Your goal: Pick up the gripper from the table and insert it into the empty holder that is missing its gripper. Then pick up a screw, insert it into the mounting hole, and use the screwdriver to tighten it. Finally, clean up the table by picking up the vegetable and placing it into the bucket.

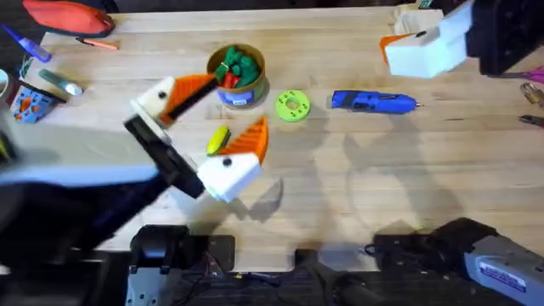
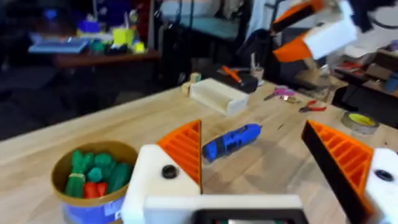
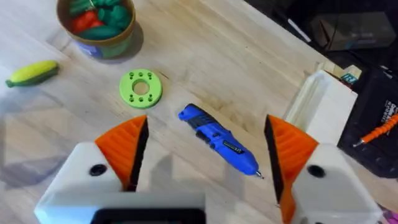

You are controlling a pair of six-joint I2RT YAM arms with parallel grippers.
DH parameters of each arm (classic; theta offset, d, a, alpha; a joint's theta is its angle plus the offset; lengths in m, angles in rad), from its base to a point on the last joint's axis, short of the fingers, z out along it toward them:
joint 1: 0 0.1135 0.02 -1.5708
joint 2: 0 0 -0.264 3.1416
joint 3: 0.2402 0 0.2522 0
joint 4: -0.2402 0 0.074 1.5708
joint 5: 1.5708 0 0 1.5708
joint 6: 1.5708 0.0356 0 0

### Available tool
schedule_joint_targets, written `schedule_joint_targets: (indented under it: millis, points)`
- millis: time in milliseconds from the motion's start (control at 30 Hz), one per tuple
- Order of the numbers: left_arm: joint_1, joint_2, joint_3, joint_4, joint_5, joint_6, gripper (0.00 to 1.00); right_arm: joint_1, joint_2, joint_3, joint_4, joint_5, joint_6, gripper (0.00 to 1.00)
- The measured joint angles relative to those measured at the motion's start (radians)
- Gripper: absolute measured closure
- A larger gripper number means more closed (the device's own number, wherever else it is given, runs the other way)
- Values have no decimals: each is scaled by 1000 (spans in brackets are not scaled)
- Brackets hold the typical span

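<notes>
My left gripper (image 1: pixel 228 112) hangs open above the table's middle, and the yellow vegetable (image 1: pixel 218 138) lies on the wood below, between its white fingers with orange pads. Just beyond stands the tan-rimmed bucket (image 1: pixel 235 72), which holds green and red toys. The blue screwdriver (image 1: pixel 374 102) lies flat to the right of centre. At the far right, raised, is my right gripper (image 1: pixel 416 47); its own view shows it open (image 3: pixel 205 155) above the screwdriver (image 3: pixel 217 140), with the vegetable (image 3: pixel 32 73) and bucket (image 3: pixel 96 25) beyond. The loose gripper piece, the holder and the screw are out of view.
A flat green ring disc (image 1: pixel 292 105) lies between the bucket and the screwdriver. A pale box (image 3: pixel 323 106) sits at the back edge, right of centre. Pens and a red pouch (image 1: pixel 68 15) lie at the far left, and small tools (image 1: pixel 531 93) at the right edge.
</notes>
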State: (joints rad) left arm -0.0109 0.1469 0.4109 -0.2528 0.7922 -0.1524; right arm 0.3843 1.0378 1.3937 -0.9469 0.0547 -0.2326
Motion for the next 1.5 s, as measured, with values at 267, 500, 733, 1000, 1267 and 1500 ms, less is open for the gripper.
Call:
schedule_joint_targets:
  millis: [267, 500, 733, 1000, 1267, 1500]
  points:
    - [0, 325, 383, -450, -70, 139, 15, 0, -9, 0, -60, 0, 2, 10]
    - [0, 577, 766, -943, -270, 224, 15, 0, -13, 0, -221, 0, 5, 10]
    - [0, 704, 855, -1075, -379, 235, 16, 0, -19, 0, -308, 0, 115, 9]
    - [0, 724, 855, -1122, -450, 254, 16, 0, -76, 0, -337, 0, 174, 10]
    - [-77, 903, 856, -1212, -643, 280, 15, 0, -102, 0, -360, 0, 181, 10]
    - [-187, 1070, 850, -1179, -764, 279, 16, 0, -102, 0, -367, 0, 181, 10]
